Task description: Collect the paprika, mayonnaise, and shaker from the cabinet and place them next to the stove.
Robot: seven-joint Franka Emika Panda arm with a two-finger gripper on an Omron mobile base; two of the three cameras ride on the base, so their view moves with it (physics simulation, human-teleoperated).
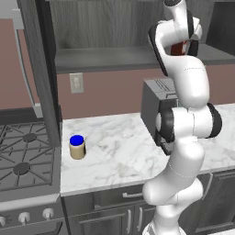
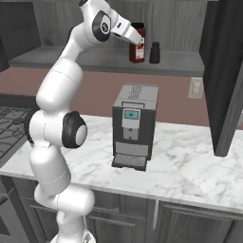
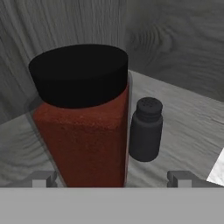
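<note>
Gripper [image 3: 111, 178] spread (wide) around paprika [image 3: 85, 131].

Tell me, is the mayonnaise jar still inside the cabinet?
No, the mayonnaise stands on the marble counter beside the stove.

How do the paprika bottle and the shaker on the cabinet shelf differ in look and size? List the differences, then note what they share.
The paprika is far taller and wider than the shaker. The paprika has a red-brown body under a black cap; the shaker is black all over. The paprika's cap is smooth and flat, while the shaker's top shows small holes. Both stand upright, side by side, on the cabinet shelf.
</note>
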